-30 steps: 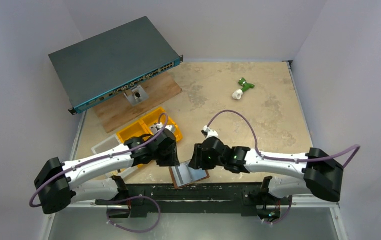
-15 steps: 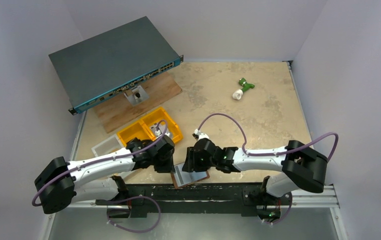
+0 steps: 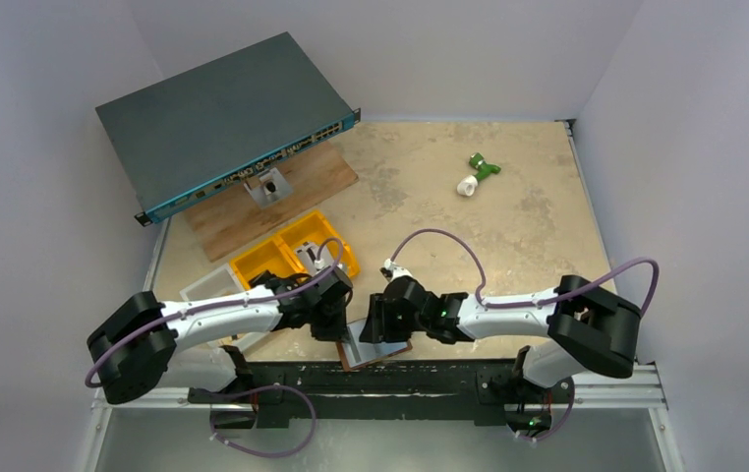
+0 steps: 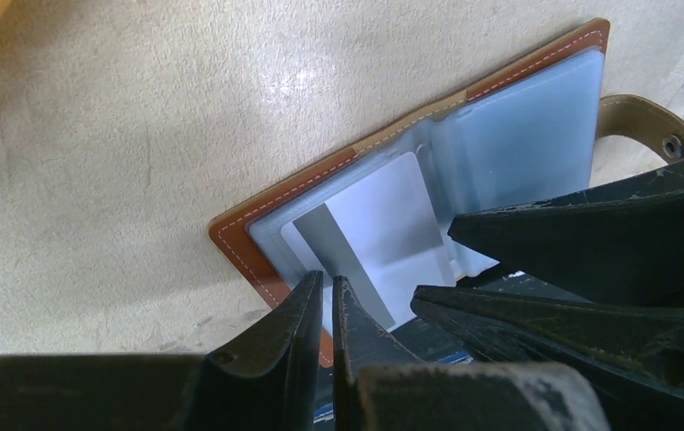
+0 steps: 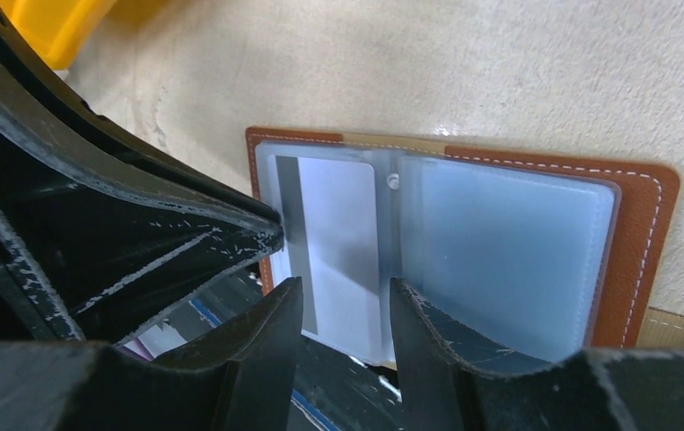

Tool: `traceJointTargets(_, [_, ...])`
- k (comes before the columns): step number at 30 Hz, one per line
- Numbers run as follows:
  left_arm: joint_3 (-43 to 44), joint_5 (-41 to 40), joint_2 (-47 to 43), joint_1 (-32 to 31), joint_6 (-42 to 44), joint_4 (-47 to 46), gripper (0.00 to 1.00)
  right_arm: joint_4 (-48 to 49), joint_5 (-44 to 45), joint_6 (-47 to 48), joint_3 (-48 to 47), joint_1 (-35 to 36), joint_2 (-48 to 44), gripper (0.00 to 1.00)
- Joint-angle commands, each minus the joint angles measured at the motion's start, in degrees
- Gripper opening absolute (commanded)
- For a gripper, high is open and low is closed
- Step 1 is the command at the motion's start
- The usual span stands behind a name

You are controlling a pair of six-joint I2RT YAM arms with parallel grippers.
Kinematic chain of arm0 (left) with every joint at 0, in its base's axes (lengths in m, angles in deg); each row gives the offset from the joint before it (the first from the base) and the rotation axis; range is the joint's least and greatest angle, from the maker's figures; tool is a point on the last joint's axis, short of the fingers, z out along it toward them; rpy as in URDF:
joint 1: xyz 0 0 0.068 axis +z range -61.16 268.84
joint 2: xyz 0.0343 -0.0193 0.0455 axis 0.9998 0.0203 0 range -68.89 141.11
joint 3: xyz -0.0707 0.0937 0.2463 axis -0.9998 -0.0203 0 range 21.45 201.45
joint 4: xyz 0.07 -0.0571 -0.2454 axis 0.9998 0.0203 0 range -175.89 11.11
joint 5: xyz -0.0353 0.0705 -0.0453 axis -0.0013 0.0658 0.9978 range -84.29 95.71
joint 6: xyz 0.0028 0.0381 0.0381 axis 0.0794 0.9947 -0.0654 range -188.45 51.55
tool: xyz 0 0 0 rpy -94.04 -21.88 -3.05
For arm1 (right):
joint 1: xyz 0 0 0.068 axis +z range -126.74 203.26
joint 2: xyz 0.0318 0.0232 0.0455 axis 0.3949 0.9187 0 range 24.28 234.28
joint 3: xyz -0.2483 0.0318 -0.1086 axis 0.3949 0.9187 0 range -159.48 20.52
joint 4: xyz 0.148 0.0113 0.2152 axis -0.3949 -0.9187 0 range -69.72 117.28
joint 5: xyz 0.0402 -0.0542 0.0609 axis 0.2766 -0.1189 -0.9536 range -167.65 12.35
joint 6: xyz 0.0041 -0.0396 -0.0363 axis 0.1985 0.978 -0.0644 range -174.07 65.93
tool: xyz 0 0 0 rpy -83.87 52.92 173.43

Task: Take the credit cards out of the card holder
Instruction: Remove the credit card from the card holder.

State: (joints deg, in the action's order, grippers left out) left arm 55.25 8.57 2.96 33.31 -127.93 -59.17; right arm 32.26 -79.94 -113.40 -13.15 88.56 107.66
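The credit card (image 4: pixel 383 242) lies lengthwise just ahead of the left gripper (image 4: pixel 328 280), whose jaws are a mere slit, gripping or not I can't tell; the right gripper (image 5: pixel 343 292) stands open.

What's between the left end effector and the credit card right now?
Nothing visible does. The left end effector sits right at the near edge of the credit card in the open card holder. The right end effector lies beside it, not between.

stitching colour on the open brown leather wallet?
White stitching along the brown leather wallet border; clearest in right wrist view.
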Motion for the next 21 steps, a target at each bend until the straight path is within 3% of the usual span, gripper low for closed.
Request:
traceJointTargets(1, [-0.49,0.73,1.42,0.07,-0.64,-2.08,0.08,2.89,-1.03,-0.92,1.06,0.18,1.13,0.4])
traceJointTargets(13, [1.23,1.16,6.06,0.02,-0.53,-3.34,0.05,8.62,-4.28,-2.31,4.78,-0.74,1.08,0.4])
traceJointTargets(21, [0.5,-0.53,6.2,0.07,-1.16,-1.02,0.0,20.73,-12.34,-3.64,12.46,-6.16,-2.65,0.4])
